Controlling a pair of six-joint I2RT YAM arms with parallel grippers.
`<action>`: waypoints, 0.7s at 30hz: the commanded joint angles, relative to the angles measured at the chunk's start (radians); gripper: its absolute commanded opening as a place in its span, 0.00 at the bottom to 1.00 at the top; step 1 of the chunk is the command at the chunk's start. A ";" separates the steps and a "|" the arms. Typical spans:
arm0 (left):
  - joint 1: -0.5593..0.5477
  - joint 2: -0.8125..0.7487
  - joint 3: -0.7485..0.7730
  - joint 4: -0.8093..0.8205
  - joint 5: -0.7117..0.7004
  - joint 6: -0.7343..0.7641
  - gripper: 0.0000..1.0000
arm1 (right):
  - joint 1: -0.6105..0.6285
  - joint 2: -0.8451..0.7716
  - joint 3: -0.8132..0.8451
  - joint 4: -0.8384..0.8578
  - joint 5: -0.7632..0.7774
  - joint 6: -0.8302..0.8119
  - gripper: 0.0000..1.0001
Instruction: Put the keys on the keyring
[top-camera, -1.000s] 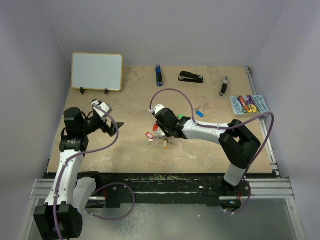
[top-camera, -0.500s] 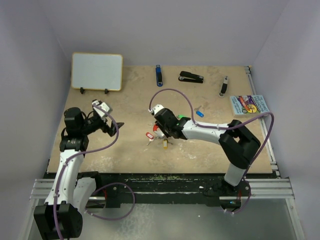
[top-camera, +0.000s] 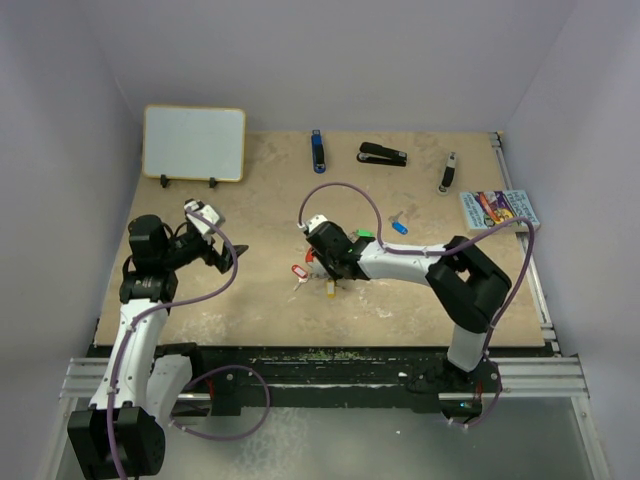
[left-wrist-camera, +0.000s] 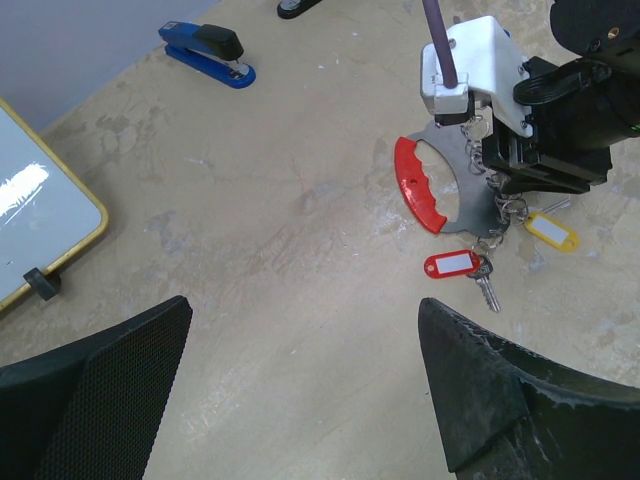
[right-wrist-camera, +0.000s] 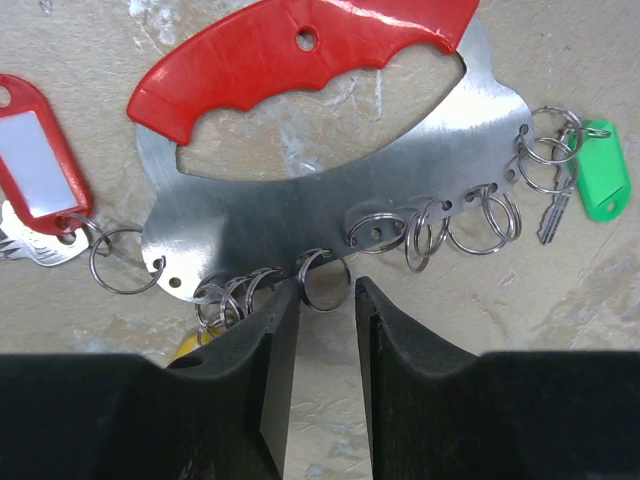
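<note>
The keyring is a red crescent grip (right-wrist-camera: 300, 55) on a silvery plate (right-wrist-camera: 330, 190) hung with several split rings; it lies flat mid-table (top-camera: 311, 256) (left-wrist-camera: 418, 187). A red-tagged key (right-wrist-camera: 35, 165) (left-wrist-camera: 455, 265) hangs at one end and a green-tagged key (right-wrist-camera: 603, 180) at the other. A yellow tag (left-wrist-camera: 552, 230) peeks out beside the right arm. A blue-tagged key (top-camera: 399, 226) lies apart to the right. My right gripper (right-wrist-camera: 327, 290) sits at the plate's edge, its jaws a narrow gap apart with one split ring between the tips. Off to the left, my left gripper (left-wrist-camera: 305, 380) hangs wide open, holding nothing.
A whiteboard (top-camera: 194, 143) stands at the back left. Along the back lie a blue stapler (top-camera: 317, 150), a black stapler (top-camera: 382, 154) and a black-and-grey stapler. A colourful booklet (top-camera: 498, 209) lies at the right edge.
The right arm has shifted slightly left and its elbow has drawn in. Its jaws have eased a little apart. The left arm has not moved.
</note>
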 joint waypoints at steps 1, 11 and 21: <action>0.005 -0.002 0.003 0.044 0.023 0.006 0.98 | 0.004 0.007 0.039 -0.029 0.017 0.047 0.34; 0.006 -0.003 0.002 0.045 0.025 0.007 0.98 | 0.004 0.003 0.037 -0.029 0.040 0.069 0.20; 0.006 -0.001 0.008 0.044 0.032 0.004 0.98 | 0.004 -0.050 0.028 -0.017 0.115 0.075 0.00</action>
